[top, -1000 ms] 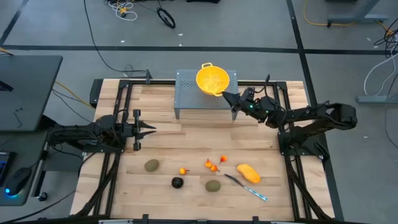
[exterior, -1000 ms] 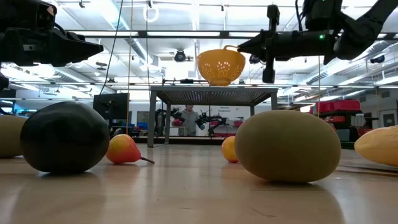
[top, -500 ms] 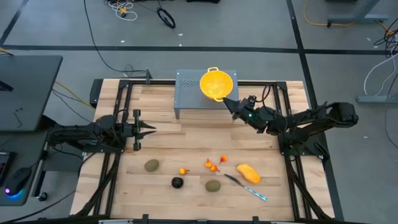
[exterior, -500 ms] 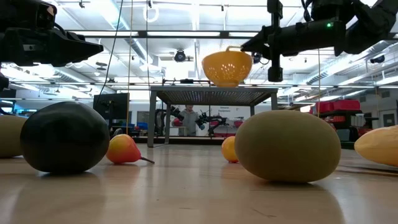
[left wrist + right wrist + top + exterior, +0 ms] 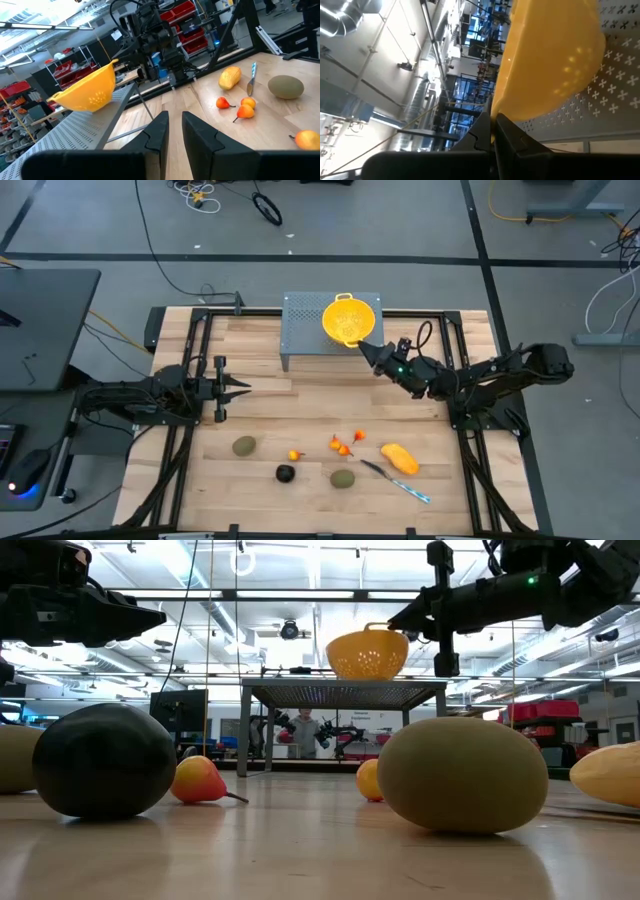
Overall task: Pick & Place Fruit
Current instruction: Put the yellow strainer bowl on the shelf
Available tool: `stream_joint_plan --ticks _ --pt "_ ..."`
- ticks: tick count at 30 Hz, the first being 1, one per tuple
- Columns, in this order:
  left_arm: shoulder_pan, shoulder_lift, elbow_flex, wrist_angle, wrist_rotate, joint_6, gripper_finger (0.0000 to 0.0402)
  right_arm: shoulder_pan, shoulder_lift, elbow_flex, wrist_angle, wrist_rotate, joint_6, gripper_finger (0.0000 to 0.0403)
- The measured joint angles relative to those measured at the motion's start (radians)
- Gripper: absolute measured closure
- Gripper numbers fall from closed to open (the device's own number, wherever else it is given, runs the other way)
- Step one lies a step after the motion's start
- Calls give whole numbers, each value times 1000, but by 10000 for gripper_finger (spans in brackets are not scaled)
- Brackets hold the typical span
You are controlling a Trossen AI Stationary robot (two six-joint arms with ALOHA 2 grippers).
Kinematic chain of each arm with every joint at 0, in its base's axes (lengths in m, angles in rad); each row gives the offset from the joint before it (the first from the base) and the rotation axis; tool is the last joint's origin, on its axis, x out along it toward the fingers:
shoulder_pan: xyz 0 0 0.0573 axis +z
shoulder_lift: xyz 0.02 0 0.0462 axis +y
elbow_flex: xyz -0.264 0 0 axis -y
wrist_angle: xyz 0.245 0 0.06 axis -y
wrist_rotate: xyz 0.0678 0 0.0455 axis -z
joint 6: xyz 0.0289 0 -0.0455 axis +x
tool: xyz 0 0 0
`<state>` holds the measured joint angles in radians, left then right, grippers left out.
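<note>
Right end effector: my right end effector point(image 5: 364, 347) is clamped on the rim of the yellow colander point(image 5: 347, 318), fingers together on its edge.
Colander: it is over the grey perforated stand point(image 5: 305, 323) at the far middle of the counter point(image 5: 270, 410). In the low view it looks tilted and a little above the stand top; I cannot tell if it touches.
Why held so: I judge that I pinch the thin rim because the bowl is too wide for my fingers, and that the colander is put up here as the place for the fruit.
Left end effector: my left end effector point(image 5: 242, 388) waits over the left side of the counter, fingers a little apart, holding nothing.
Fruit: all lie on the near part of the counter, well apart from both end effectors: one green oval point(image 5: 244, 446) near left, black ball point(image 5: 285, 473), second green oval point(image 5: 343, 478), small orange-red pieces point(image 5: 343, 445), yellow-orange oblong point(image 5: 399, 458) near right.
Knife: the knife point(image 5: 396, 481) lies just beside the oblong.
</note>
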<state>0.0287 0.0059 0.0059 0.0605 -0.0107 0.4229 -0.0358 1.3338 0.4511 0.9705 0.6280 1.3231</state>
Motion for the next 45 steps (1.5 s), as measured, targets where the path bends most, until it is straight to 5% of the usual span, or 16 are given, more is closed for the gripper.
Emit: stream_joint_plan --ticks 17,25,38,45 --pt "0 0 0 0 0 0 338 -12 0 0 -31 -1 27 395" --pt "0 0 0 0 0 0 338 -12 0 0 -31 -11 51 341" --pt "0 0 0 0 0 0 338 -16 0 0 -31 -41 61 325" --pt "0 0 0 0 0 0 338 -17 0 0 -31 -54 68 284"
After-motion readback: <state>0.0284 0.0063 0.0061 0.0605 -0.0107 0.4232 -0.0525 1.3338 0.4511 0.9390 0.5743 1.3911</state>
